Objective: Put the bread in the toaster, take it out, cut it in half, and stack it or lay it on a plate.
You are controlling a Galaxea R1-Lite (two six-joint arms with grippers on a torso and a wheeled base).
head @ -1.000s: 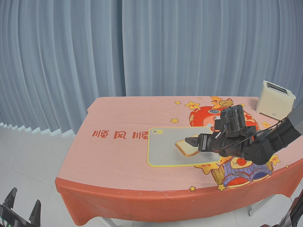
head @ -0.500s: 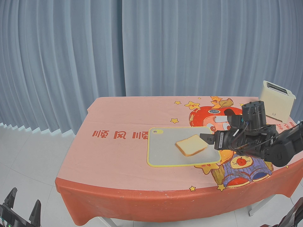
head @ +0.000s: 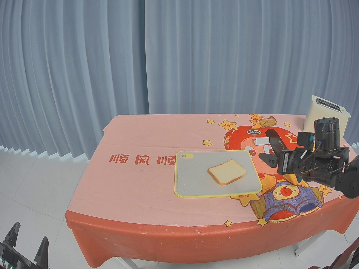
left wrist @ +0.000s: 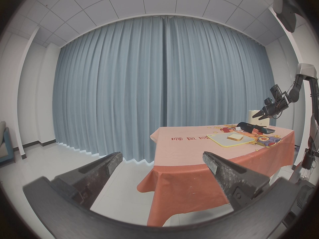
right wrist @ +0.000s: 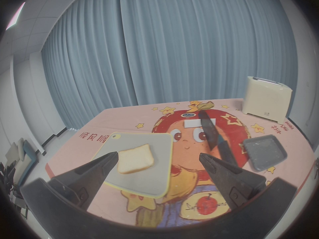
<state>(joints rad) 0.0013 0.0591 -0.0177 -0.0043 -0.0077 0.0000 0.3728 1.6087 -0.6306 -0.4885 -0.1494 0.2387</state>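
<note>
Jaws open and empty, the right gripper (head: 266, 158) at frame right should grab the knife (head: 276, 139) by its handle, not its blade.

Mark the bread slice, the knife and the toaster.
bread slice (head: 227, 172), head view, middle of its top face.
knife (right wrist: 209, 132), right wrist view, middle of the black blade.
toaster (right wrist: 265, 100), right wrist view, centre of its broad side wall.
</note>
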